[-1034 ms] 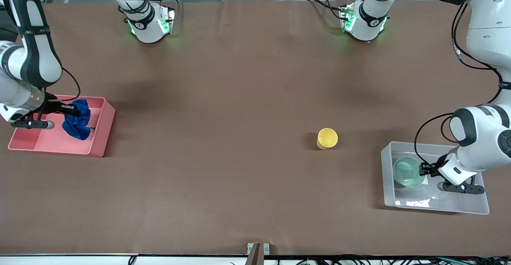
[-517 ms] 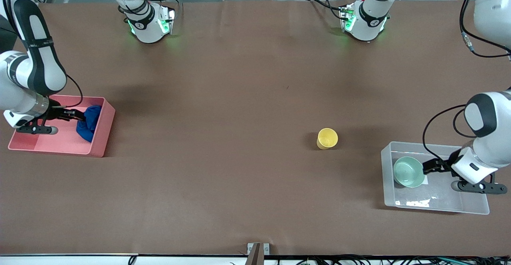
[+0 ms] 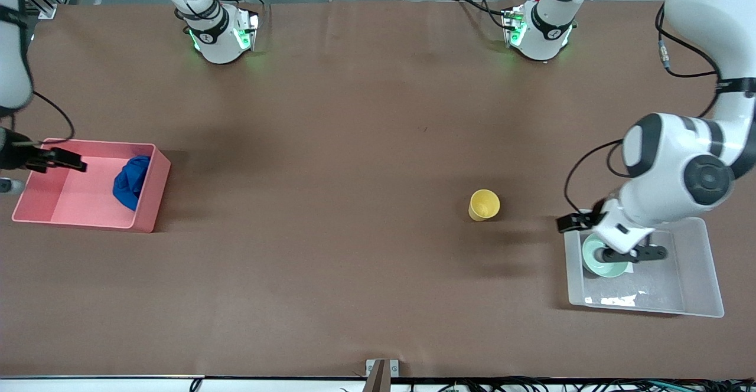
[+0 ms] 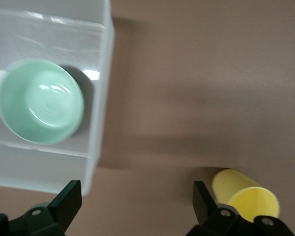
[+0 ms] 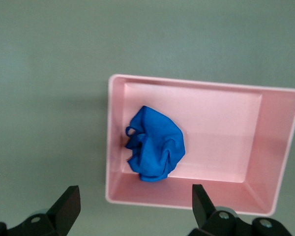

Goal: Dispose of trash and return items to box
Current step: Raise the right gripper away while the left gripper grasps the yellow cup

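Observation:
The blue wad of trash lies in the pink bin, at the bin's end nearer the table's middle; the right wrist view shows the wad in the bin too. My right gripper is open and empty, over the bin's outer end. The mint-green bowl stands upright in the clear box, partly hidden by my left wrist. My left gripper is open and empty, over the box's rim on the cup's side. The yellow cup stands on the table between the box and the table's middle. It also shows in the left wrist view, as does the bowl.
The brown table stretches between the pink bin at the right arm's end and the clear box at the left arm's end. Both arm bases stand along the edge farthest from the front camera.
My right gripper let go of the blue wad, which dropped into the pink bin, and drew back to the bin's outer end. My left gripper left the bowl and swung toward the cup.

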You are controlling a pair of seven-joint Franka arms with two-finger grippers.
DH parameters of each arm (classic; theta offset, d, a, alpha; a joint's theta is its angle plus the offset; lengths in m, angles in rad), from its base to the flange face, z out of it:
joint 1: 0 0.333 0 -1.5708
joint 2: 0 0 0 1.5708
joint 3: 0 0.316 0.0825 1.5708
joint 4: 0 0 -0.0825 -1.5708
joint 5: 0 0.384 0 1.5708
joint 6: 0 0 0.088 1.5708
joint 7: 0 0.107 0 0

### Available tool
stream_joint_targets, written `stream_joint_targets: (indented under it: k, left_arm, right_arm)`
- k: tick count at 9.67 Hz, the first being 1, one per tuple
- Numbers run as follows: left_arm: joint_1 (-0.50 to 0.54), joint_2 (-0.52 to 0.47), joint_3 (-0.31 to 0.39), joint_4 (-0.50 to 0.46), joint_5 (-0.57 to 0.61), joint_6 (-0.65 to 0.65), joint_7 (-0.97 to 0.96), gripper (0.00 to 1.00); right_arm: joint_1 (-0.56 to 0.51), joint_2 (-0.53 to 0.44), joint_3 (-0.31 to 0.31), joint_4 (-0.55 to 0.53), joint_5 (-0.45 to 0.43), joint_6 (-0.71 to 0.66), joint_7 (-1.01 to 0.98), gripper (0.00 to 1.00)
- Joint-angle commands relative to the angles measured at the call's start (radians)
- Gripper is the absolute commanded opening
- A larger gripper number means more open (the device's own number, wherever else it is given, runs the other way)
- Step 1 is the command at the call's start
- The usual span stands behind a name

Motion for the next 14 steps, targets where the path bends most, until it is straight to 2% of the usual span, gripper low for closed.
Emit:
stream_joint_targets:
  k: [1, 3, 4, 6, 7, 8, 9, 10, 11, 14]
  left_arm:
    - [-0.024, -0.042, -0.030, -0.193, 0.004, 0.152, -0.141, 1.00]
    - [-0.080, -0.041, -0.030, -0.267, 0.004, 0.236, -0.256, 1.00]
    - [-0.097, -0.038, -0.030, -0.290, 0.004, 0.253, -0.284, 0.96]
    - [-0.100, -0.017, -0.032, -0.340, 0.004, 0.354, -0.318, 0.78]
    - [-0.104, 0.002, -0.030, -0.345, 0.004, 0.383, -0.333, 0.66]
    - [-0.108, 0.009, -0.030, -0.344, 0.004, 0.383, -0.335, 0.47]
    - [-0.108, 0.011, -0.032, -0.344, 0.004, 0.383, -0.335, 0.22]
    - [-0.108, 0.017, -0.032, -0.344, 0.004, 0.383, -0.335, 0.10]
    - [-0.108, 0.019, -0.032, -0.341, 0.004, 0.383, -0.335, 0.02]
    - [-0.102, 0.004, -0.032, -0.298, 0.004, 0.371, -0.327, 0.00]
  right_arm:
    - [0.065, -0.072, 0.001, 0.054, -0.008, -0.094, 0.031, 1.00]
    - [0.140, -0.157, 0.001, 0.049, -0.009, -0.177, 0.148, 1.00]
    - [0.163, -0.195, 0.003, 0.043, -0.009, -0.204, 0.172, 1.00]
    - [0.182, -0.252, 0.004, 0.033, -0.006, -0.244, 0.174, 0.99]
    - [0.192, -0.278, 0.004, 0.022, -0.006, -0.258, 0.174, 0.99]
    - [0.200, -0.299, 0.006, 0.020, -0.006, -0.284, 0.174, 0.99]
    - [0.220, -0.310, 0.006, 0.023, -0.006, -0.303, 0.174, 0.99]
    - [0.226, -0.310, 0.004, 0.032, -0.006, -0.303, 0.174, 0.99]
    - [0.226, -0.307, 0.006, 0.057, -0.005, -0.303, 0.173, 0.99]
    - [0.240, -0.274, 0.004, 0.134, -0.001, -0.303, 0.174, 0.99]
